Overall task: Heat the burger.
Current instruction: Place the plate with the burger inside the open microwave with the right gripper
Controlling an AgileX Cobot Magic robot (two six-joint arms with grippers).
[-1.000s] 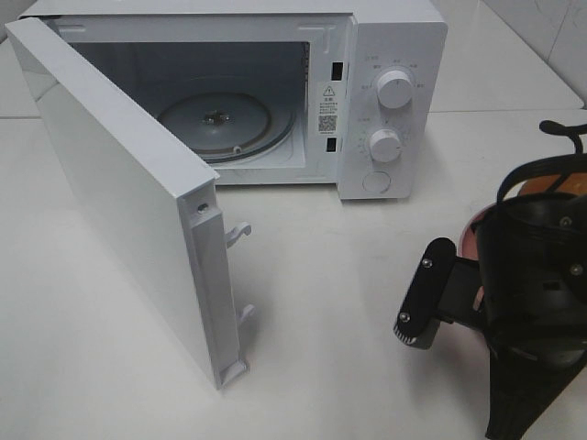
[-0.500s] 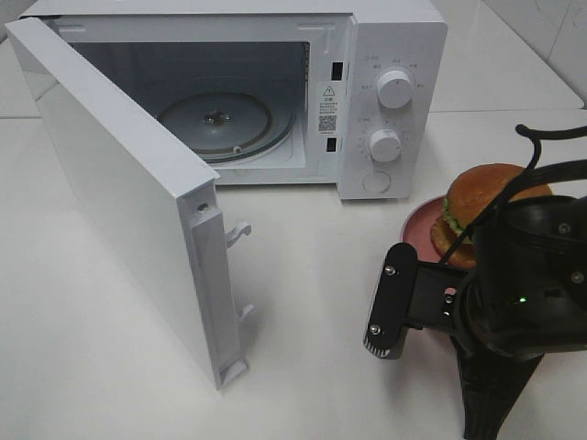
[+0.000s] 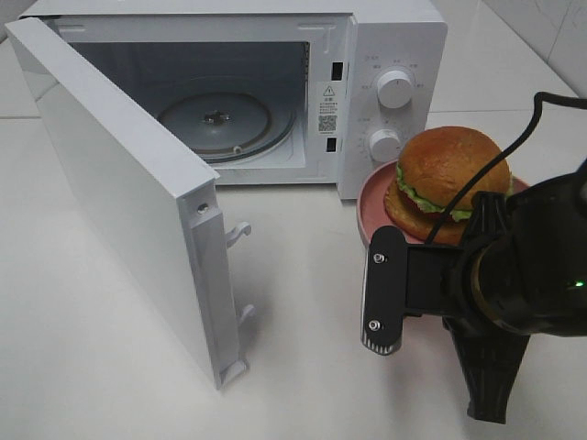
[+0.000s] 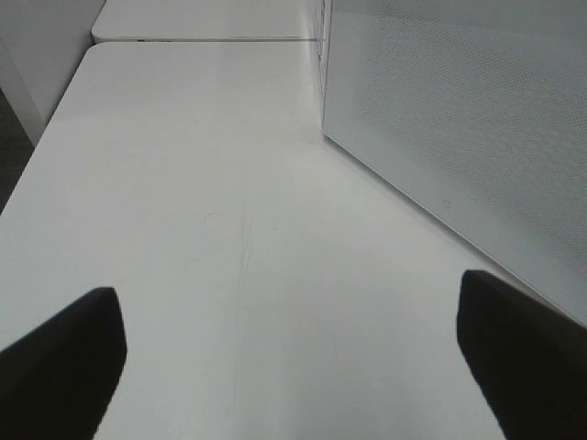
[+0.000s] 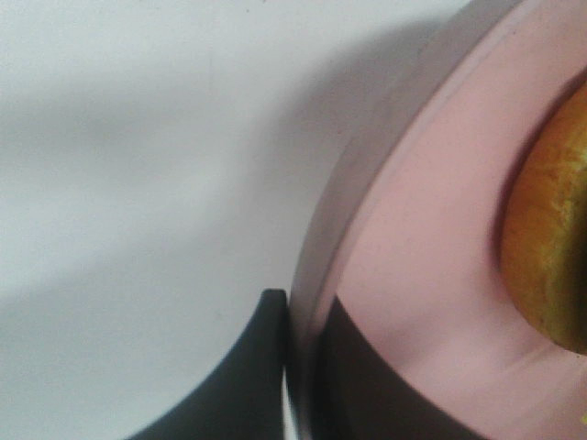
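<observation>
**Desk:** Where is the burger relative to the microwave?

**Operator:** I have the burger (image 3: 451, 179) on the pink plate (image 3: 371, 206), in front of the microwave (image 3: 394, 37). It is on the control-panel side, just right of the open cavity. From the high camera the bun partly overlaps the lower of the 2 knobs (image 3: 385, 145).

**Desk:** And the grip?

**Operator:** My right gripper (image 5: 307, 376) is clenched on the plate's rim. 1 finger sits under the edge and 1 on top, and neither touches the burger. The plate's shadow falls on the table (image 3: 312, 302) beneath it.

**Desk:** And the microwave itself?

**Operator:** Its door (image 3: 119, 202) stands wide open, swung out to the front left. The glass turntable (image 3: 220, 119) inside is bare.

**Desk:** Left side?

**Operator:** My left gripper (image 4: 293, 367) is released, its 2 dark fingers (image 4: 64, 357) spread wide and holding nothing. It hangs over the table beside a dotted white face of the microwave. I cannot see it from the high camera.
</observation>
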